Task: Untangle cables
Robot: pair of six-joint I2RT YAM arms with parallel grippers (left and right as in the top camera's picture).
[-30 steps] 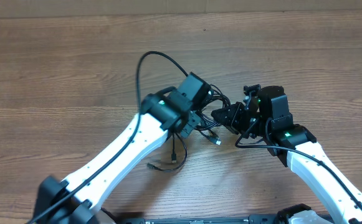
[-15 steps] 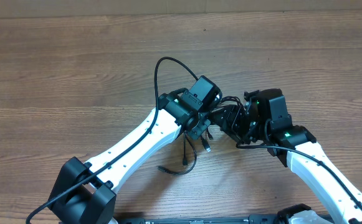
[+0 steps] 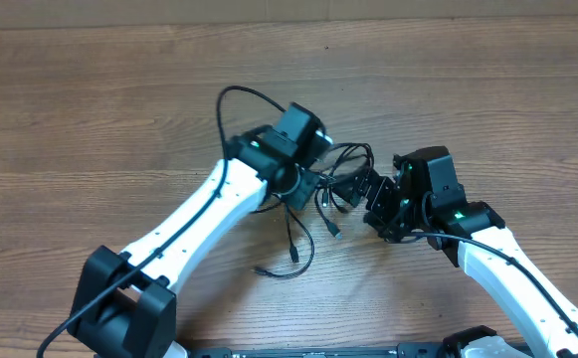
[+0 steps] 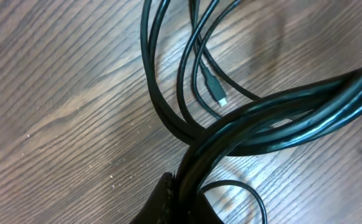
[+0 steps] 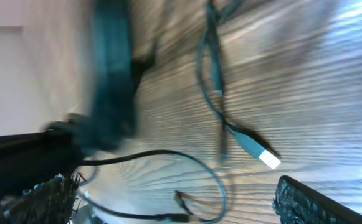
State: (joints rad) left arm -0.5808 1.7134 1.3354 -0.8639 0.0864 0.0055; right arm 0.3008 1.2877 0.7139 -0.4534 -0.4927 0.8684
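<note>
1. The cables [image 3: 345,177] are held up as one knot above the bench [image 3: 90,99], in the middle of the overhead view between the two arms. One loose tail [image 3: 296,249] trails out toward the near edge.
2. The left gripper [image 3: 310,187] is pressed together on the bundle. In its wrist view several strands run together and vanish into the dark jaws at the bottom edge. That looks like an anchoring hold, pinning the knot so single cords can be drawn out of it.
3. The right gripper [image 3: 376,209] is spread wide and pinches nothing. Its wrist view is blurred, but its fingers [image 5: 311,199] stand far apart at the bottom corners, and a thin cord runs loose over the wood beyond them. Standing just beside the knot with jaws apart, it seems placed to pick a fresh strand.
4. There are two arms and two grippers. One small plug [image 4: 219,98] shows in the left wrist view and one pale flat plug [image 5: 263,156] in the right. The number of cords cannot be counted, as the strands overlap too tightly
</note>
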